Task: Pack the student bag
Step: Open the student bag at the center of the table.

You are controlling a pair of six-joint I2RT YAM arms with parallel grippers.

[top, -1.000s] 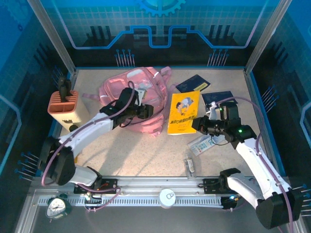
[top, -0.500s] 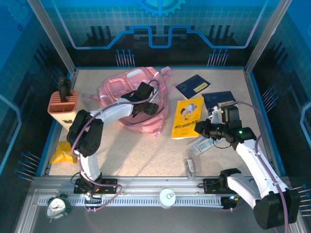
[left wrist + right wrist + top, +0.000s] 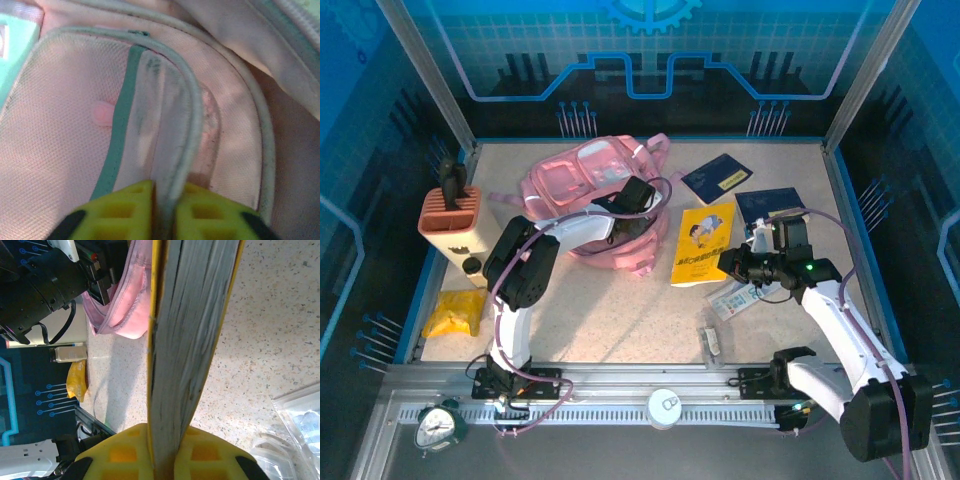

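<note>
Nearest us, we see our right gripper (image 3: 162,450) pinching the yellow book (image 3: 702,238) by its edge, pages standing on end above the speckled table (image 3: 620,320); farther back, our left gripper (image 3: 165,207) is pressed together on a piped seam of the student bag (image 3: 582,182), which lies toward the table's far side, left of centre.

We found the widest open stretch of counter (image 3: 610,310) at six o'clock of the student bag (image 3: 570,180), bare down to its near edge. At three o'clock the yellow book (image 3: 703,240) stood just beside the bag, leaving only a narrow lane. Blue booklets (image 3: 720,178) crowded in between two and three o'clock, the pen holder (image 3: 453,222) blocked nine o'clock, and the left arm (image 3: 520,270) lay across seven o'clock.
</note>
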